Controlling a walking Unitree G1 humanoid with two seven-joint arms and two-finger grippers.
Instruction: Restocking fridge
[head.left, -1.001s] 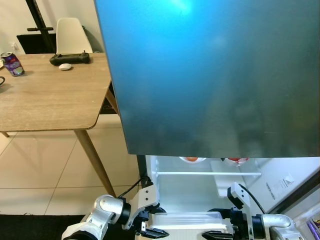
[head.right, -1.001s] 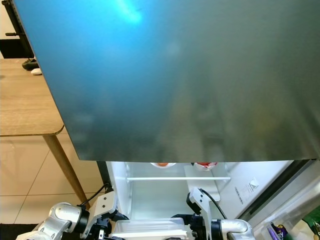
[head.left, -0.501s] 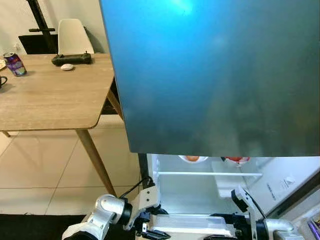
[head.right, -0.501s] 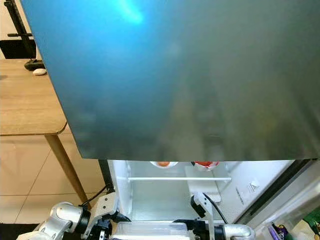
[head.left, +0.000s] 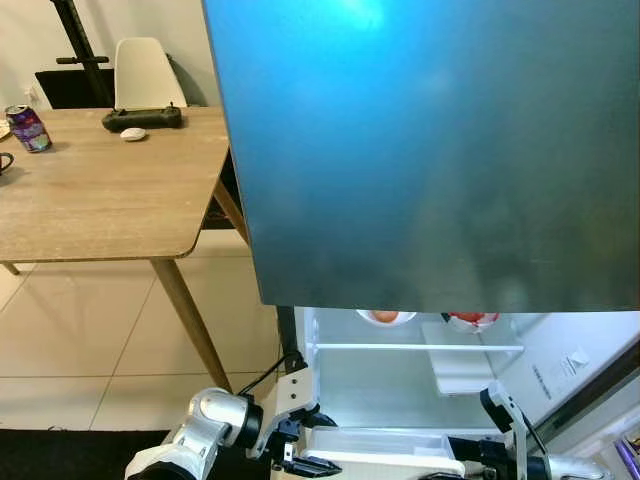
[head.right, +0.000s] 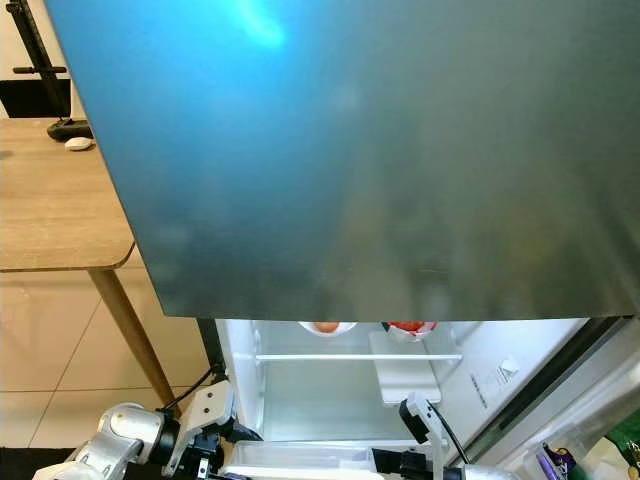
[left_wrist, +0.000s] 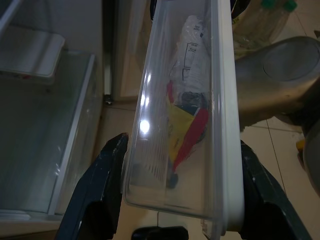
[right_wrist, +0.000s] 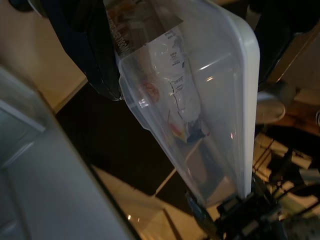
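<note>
Our left claw (left_wrist: 175, 200) is pinching one end of a clear plastic bin (left_wrist: 185, 115), one black finger (left_wrist: 97, 195) pressed on its clear wall and the other against its white rim. Inside the bin, ahead of this claw, we note a white printed packet (left_wrist: 192, 60) and a red and yellow wrapper (left_wrist: 185, 137). From the head cameras the left claw (head.left: 300, 462) sits low at the foot of the open fridge (head.left: 400, 375), with the bin (head.left: 385, 452) stretching rightward from it across the fridge opening.

Beyond the left claw we record a glass shelf (left_wrist: 45, 145) inside the lit fridge. Above both claws a white rail (head.left: 415, 347) crosses the interior, with a white tray (head.left: 462, 372) under it and two red-topped items (head.left: 470, 320) partly hidden under the edge of the large blue-grey door panel (head.left: 430, 150).

Far up and to the left of the left claw stands a wooden desk (head.left: 90, 200) carrying a can (head.left: 27, 128), a black controller (head.left: 140, 117) and a small white object (head.left: 130, 134); a white chair (head.left: 145, 70) stands behind it.

Our right arm (head.left: 510, 455) holds the far end of the bin (right_wrist: 195, 110); the right claw's black fingers stand on either side of it.
</note>
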